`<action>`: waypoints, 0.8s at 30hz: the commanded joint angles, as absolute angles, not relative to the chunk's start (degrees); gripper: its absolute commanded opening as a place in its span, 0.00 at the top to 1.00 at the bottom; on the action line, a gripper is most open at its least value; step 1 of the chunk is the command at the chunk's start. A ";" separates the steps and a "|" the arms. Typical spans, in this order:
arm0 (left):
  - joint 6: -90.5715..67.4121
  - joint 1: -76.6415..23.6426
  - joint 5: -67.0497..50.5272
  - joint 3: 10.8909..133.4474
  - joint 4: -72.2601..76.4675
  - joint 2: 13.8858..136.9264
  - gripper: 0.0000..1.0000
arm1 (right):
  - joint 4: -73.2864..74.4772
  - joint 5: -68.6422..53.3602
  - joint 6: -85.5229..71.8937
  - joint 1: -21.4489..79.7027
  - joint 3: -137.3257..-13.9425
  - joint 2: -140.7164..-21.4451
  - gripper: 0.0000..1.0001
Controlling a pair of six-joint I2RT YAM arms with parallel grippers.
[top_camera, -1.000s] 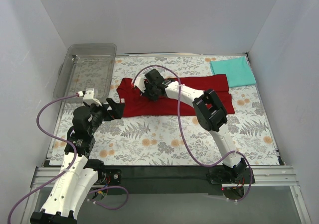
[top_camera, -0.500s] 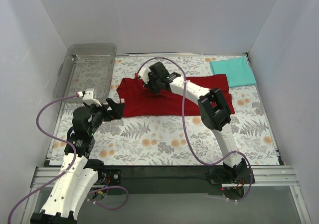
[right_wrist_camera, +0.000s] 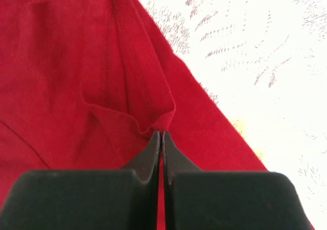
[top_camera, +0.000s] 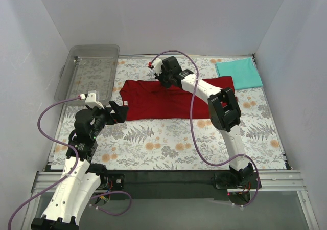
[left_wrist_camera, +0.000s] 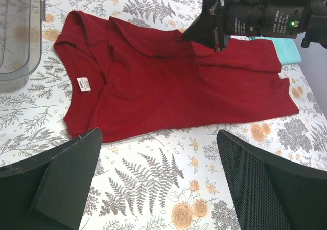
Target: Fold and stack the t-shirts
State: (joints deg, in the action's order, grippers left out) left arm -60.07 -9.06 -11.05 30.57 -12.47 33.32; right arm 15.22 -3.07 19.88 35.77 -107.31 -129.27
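Along the far edge of the dark red t-shirt (top_camera: 173, 99), the right jaws pinch a fold of its cloth.
It lies on the floral surface (top_camera: 153, 143); the left jaws hang open off its near-left corner, and the folded teal t-shirt (top_camera: 239, 72) sits at its far-right corner.

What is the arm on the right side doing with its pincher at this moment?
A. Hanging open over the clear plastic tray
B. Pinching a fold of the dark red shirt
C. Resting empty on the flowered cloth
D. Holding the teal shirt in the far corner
B: in the wrist view the right gripper has its jaws pressed together on a puckered hem fold of the dark red shirt.
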 commanded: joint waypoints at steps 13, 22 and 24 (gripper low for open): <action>-60.91 -8.70 -12.39 29.62 -11.78 34.01 0.12 | 10.37 13.36 12.74 33.23 -112.06 -129.03 0.64; -62.40 -8.70 -15.29 28.92 -10.46 36.38 0.12 | 15.72 -37.56 29.07 32.17 -100.37 -119.79 0.68; -64.15 -8.70 -16.86 28.48 -9.67 37.87 0.12 | 18.53 -39.45 29.18 32.08 -101.25 -120.41 0.69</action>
State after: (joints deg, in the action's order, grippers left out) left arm -62.00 -9.06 -13.85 29.43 -11.29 36.51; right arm 16.03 -22.00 23.81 31.33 -100.68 -123.57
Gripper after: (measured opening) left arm 0.874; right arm 0.319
